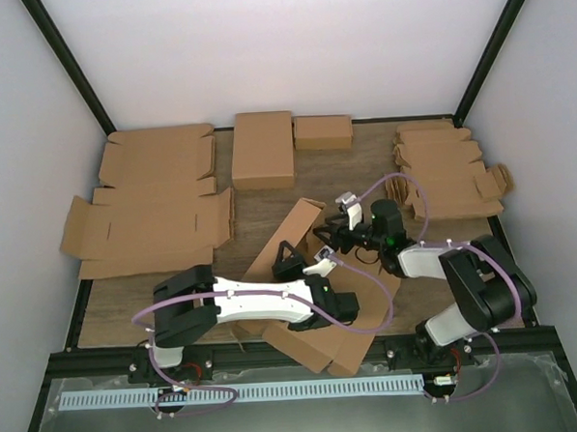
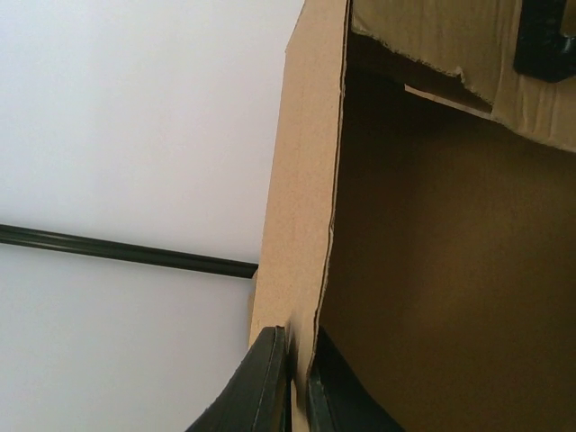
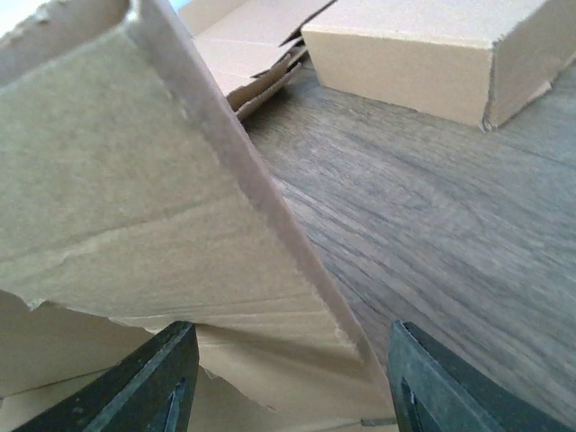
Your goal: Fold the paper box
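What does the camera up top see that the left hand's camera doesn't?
Only the top view shows the wooden table, the flat cardboard sheets on the left, the closed boxes at the back and the stack of blanks on the right. Only the left wrist view shows, up close, the left gripper pinching a wall of the paper box, and its dark inside. Both show that box and that gripper.

This looks like a robot lab. White walls (image 1: 260, 43) and black poles (image 1: 68, 63) shut in a wood table (image 1: 264, 212), like a test booth. A left arm (image 1: 264, 300) and a right arm (image 1: 476, 284) are bolted down at 6 o'clock, with purple wires (image 1: 403, 183) on them. They reach over a box (image 1: 310, 343) in the middle. Flat card sheets (image 1: 144, 228) lie at 9 o'clock, and more at 2 o'clock.
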Robot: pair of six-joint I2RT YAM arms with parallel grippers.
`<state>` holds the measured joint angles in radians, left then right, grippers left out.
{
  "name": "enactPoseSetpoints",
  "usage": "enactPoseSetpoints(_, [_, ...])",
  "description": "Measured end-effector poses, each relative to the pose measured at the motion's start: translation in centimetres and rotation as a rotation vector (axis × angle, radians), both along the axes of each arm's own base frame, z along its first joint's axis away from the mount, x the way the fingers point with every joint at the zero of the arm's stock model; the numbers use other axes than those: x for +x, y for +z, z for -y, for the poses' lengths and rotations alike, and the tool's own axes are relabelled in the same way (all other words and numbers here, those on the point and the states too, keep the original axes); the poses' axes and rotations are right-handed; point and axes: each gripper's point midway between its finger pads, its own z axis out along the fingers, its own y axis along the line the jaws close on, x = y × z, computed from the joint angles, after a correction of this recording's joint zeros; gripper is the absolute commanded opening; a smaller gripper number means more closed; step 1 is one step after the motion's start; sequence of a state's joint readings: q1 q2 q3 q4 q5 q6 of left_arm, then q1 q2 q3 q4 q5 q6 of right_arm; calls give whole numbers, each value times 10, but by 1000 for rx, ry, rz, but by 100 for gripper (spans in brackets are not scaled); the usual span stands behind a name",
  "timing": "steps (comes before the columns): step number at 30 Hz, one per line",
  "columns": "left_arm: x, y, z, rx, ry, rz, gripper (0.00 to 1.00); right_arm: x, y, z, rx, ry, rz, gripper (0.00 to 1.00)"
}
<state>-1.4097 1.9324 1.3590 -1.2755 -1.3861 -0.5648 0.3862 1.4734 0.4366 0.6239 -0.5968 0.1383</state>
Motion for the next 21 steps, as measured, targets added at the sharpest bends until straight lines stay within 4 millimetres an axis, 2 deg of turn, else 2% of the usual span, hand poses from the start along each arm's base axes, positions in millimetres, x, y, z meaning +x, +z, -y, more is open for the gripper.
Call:
enactPoseSetpoints(9, [0, 0, -3, -33, -7, -18, 7, 10, -1, -13, 0, 61, 106, 59])
enactPoseSetpoints(16, [2, 3, -9, -109, -6, -51, 7, 3, 4, -26, 12, 129, 176, 41])
enactPoseSetpoints(21, [9, 7, -21, -201, 17, -87, 7, 3, 11, -32, 23, 162, 220, 28])
